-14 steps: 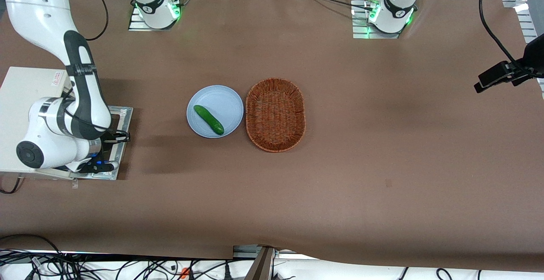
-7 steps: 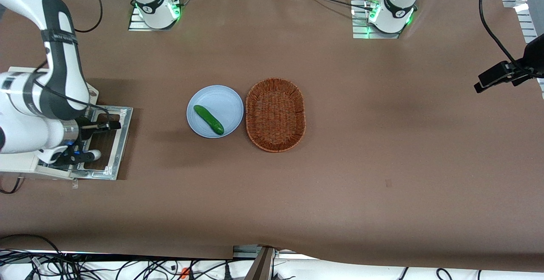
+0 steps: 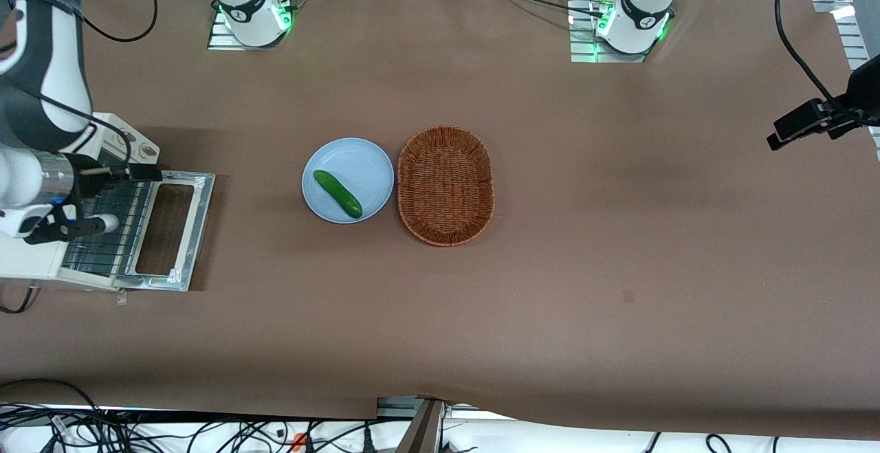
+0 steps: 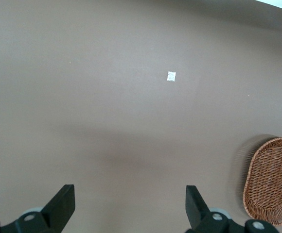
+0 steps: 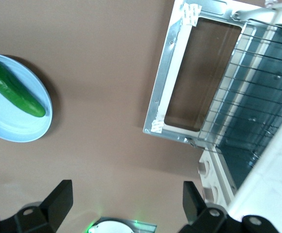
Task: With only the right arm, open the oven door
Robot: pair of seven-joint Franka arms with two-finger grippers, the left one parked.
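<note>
The oven door (image 3: 196, 227) lies folded down flat on the table in front of the cream-white oven (image 3: 24, 264). Its silver frame and dark glass window face up. The wire rack (image 3: 103, 236) inside the oven is exposed. My right arm's gripper (image 3: 124, 197) hangs above the oven's opening, open and empty, touching nothing. In the right wrist view the open door (image 5: 167, 87), the rack (image 5: 250, 97) and the oven body (image 5: 272, 187) lie below my gripper (image 5: 126, 201), whose fingers stand wide apart.
A light-blue plate (image 3: 357, 161) with a green cucumber (image 3: 337, 193) sits mid-table, beside a wicker basket (image 3: 445, 185). The plate (image 5: 9, 131) also shows in the right wrist view. A black camera mount (image 3: 818, 119) stands toward the parked arm's end.
My right arm has risen and drawn back from the door's outer edge to above the oven opening. The door, earlier partly covered by the arm, now lies in full view, flat.
</note>
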